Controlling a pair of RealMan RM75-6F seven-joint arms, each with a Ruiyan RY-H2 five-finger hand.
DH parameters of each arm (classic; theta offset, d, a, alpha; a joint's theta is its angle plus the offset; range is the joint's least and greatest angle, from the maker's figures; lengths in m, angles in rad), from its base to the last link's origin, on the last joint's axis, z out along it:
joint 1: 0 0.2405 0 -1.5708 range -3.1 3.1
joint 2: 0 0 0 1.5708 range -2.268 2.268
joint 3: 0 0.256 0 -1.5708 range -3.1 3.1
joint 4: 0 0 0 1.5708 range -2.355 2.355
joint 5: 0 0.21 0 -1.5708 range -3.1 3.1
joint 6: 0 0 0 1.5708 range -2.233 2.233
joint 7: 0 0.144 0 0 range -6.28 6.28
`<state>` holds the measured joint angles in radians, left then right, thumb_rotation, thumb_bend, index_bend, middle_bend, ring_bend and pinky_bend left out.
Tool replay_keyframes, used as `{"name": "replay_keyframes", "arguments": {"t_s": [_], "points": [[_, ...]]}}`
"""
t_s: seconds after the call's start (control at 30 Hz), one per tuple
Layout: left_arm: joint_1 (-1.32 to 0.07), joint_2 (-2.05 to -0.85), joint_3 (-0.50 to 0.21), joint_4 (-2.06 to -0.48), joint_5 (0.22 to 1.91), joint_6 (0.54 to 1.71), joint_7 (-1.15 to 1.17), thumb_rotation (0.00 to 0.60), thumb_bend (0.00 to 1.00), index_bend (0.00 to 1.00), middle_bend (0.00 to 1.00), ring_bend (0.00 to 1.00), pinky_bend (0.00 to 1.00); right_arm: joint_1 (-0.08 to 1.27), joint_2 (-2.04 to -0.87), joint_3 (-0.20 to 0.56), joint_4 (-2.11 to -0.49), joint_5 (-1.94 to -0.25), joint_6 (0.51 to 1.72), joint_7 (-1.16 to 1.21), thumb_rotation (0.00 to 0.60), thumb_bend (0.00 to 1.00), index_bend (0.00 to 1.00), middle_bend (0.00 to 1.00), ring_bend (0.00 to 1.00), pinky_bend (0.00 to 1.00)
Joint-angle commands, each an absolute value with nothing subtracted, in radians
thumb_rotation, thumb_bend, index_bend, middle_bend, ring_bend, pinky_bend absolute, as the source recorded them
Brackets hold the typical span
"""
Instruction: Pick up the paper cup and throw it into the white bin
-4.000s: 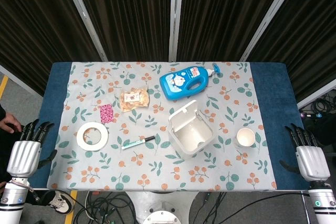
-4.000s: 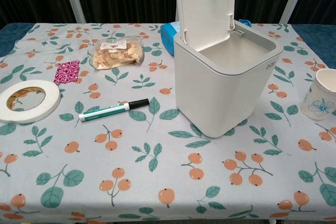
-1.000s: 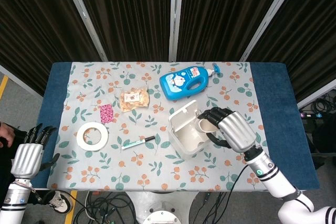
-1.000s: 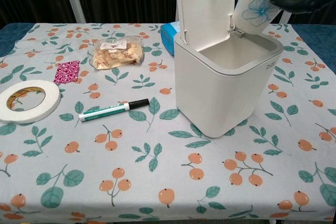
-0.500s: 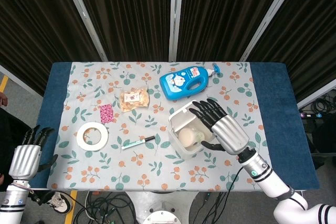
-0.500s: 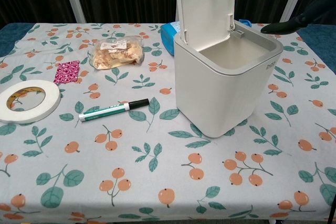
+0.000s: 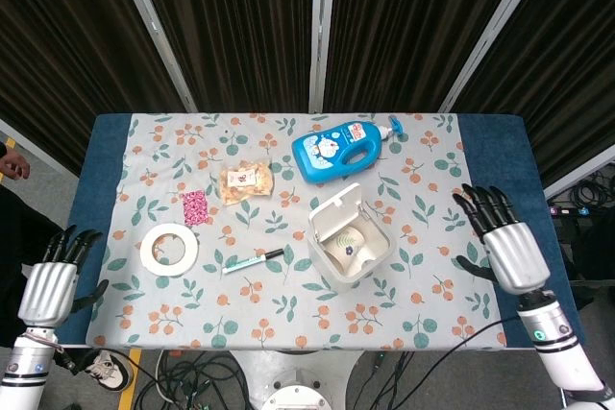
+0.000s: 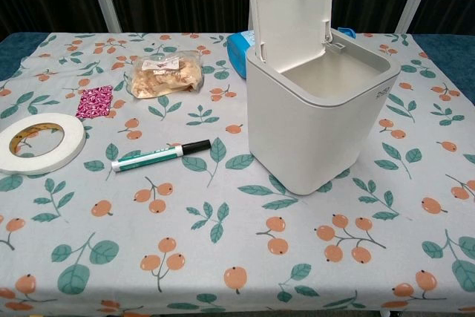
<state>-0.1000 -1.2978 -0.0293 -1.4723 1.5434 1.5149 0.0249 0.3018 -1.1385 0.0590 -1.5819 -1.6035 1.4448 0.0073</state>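
With lid up, bin (image 7: 348, 245) holds cup (image 7: 346, 249), lying inside.
R hand (image 7: 504, 246) off to bin's right, fingers spread, empty; L hand (image 7: 50, 282) at table's left edge, same.

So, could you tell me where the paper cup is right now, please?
In the head view the paper cup lies inside the open white bin, right of the marker; the chest view does not show it.

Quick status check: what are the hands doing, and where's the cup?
Both hands empty: right hand open beside the table, left hand open off its corner. Paper cup inside white bin, lid up. Nothing in the way.
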Motion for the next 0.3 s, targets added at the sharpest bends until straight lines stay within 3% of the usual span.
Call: {"name": "replay_keyframes", "arguments": {"t_s": [0.03,0.3], "points": [[-0.102,-1.292,-0.031,-1.484,1.548,1.517,0.036,0.600,0.25,0.17,0.16,0.03,0.11,0.209,-1.174,0.013,-1.439,-1.541,1.490,0.074,0.600,0.05,0.00,0.00,0.00,0.00],[-0.108,-1.271,-0.040,-1.525,1.540,1.514,0.089,0.600,0.25,0.17,0.16,0.03,0.11,0.144,-1.233,-0.011,-1.301,-1.527,1.511,0.132,0.600,0.05,0.00,0.00,0.00,0.00]]}}
